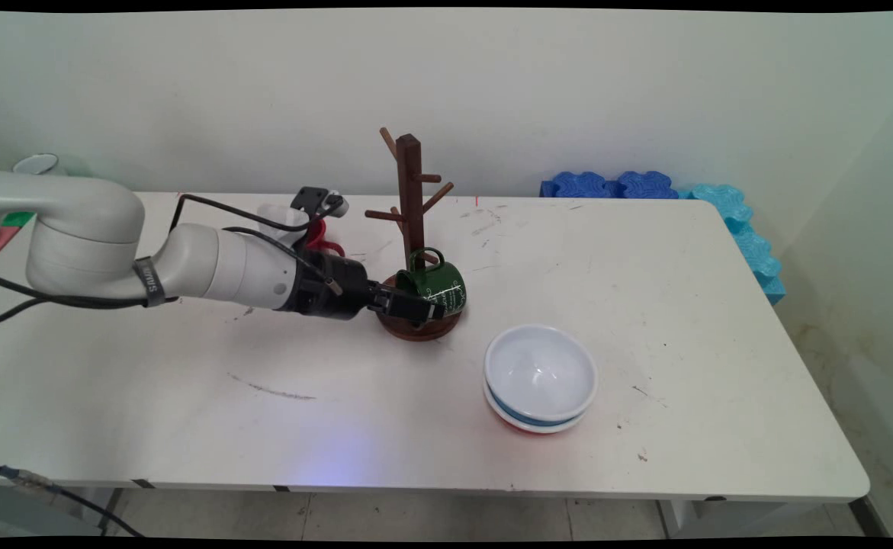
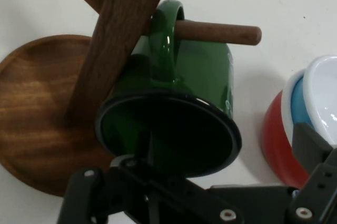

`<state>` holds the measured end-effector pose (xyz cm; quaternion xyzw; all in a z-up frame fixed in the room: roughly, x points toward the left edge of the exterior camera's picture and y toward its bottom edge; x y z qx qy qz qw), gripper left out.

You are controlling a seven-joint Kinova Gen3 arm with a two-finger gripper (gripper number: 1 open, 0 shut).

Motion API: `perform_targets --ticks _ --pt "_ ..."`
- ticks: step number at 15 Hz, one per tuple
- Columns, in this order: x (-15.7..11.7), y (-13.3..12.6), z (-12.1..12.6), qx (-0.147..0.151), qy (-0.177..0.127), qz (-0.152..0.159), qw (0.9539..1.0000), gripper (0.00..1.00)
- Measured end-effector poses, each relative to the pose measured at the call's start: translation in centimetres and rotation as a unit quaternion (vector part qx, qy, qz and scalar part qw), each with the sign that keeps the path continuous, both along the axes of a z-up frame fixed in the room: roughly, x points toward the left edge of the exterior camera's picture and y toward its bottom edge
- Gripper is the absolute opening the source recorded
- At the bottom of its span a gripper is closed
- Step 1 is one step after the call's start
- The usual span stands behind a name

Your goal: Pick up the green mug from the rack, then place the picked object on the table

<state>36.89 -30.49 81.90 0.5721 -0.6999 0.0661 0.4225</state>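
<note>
The end effector (image 1: 432, 308) reaches in level from the left with its jaws open at the green mug's rim, one finger inside the dark mouth. The mug lies tilted directly ahead of it, mouth toward the hand, its handle looped over a low peg of the wooden mug tree (image 1: 409, 200). Beyond and to the right, stacked bowls (image 1: 541, 379) sit on the surface (image 1: 690, 320).

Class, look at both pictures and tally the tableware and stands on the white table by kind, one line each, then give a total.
Mugs: 2, a green mug on the tree's lowest peg and a red-handled mug partly hidden behind the arm
Bowls: 3, stacked
Wooden mug tree: 1
Total: 6
</note>
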Motion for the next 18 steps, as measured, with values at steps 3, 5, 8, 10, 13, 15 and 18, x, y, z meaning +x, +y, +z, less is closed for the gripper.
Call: perform_targets --ticks 3,5,8,10,13,15,18 --pt "-0.16 -0.21 -0.17 0.001 0.002 0.003 1.0 1.0" --pt "-0.27 -0.35 -0.25 0.001 0.004 0.005 1.0 0.0" --pt "-0.43 -0.5 -0.32 0.001 0.006 0.006 1.0 0.0" --pt "-0.5 -0.57 -0.35 0.001 0.006 0.006 1.0 0.0" --pt "-0.47 -0.59 -0.34 0.0 0.004 0.007 1.0 0.0" --pt "-0.41 -0.61 -0.27 -0.001 0.003 0.007 1.0 0.0" --pt "-0.24 -0.62 -0.04 -0.004 0.001 0.007 1.0 0.0"
